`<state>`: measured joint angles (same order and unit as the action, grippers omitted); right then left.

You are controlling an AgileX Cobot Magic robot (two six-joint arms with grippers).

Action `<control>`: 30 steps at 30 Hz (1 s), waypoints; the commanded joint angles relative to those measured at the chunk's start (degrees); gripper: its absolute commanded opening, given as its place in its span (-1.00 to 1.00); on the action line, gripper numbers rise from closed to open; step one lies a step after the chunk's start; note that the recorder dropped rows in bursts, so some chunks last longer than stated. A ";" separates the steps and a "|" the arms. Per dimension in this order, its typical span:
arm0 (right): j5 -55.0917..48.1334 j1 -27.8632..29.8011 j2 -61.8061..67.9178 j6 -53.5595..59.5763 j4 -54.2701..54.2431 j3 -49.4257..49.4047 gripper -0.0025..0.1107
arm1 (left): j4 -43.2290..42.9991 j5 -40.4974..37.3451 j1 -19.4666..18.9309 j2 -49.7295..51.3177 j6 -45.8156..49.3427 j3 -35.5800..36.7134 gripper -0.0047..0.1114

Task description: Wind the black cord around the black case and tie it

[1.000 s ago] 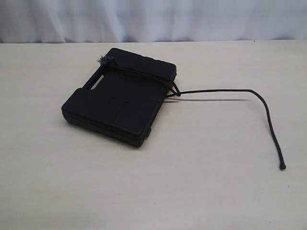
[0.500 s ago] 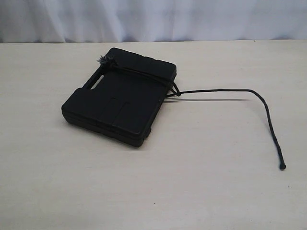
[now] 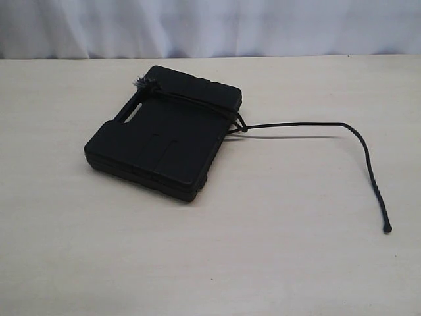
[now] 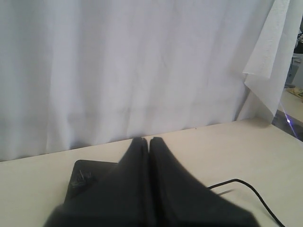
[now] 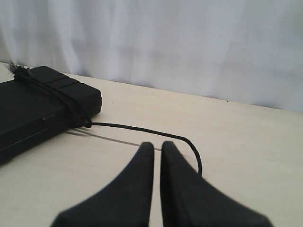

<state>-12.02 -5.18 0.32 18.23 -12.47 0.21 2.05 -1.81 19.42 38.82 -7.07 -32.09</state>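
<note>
Braided black cord, flat rectangular black case

The exterior view looks down at a slant on the table, with the curtain behind. Both wrist views sit low, facing that curtain, and share the case and cord.

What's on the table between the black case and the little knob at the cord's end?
Just the black cord itself, trailing from the black case over bare table to its knob. The exterior view shows it.
</note>
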 commanded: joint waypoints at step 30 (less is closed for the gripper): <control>-0.11 0.37 -0.32 0.40 -0.15 -0.21 -0.86 | 0.19 -12.68 -22.40 -38.82 5.58 32.09 -0.92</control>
<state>-12.14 -5.18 0.32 18.23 -12.47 0.21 1.86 -12.28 -1.54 0.34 -2.23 -0.19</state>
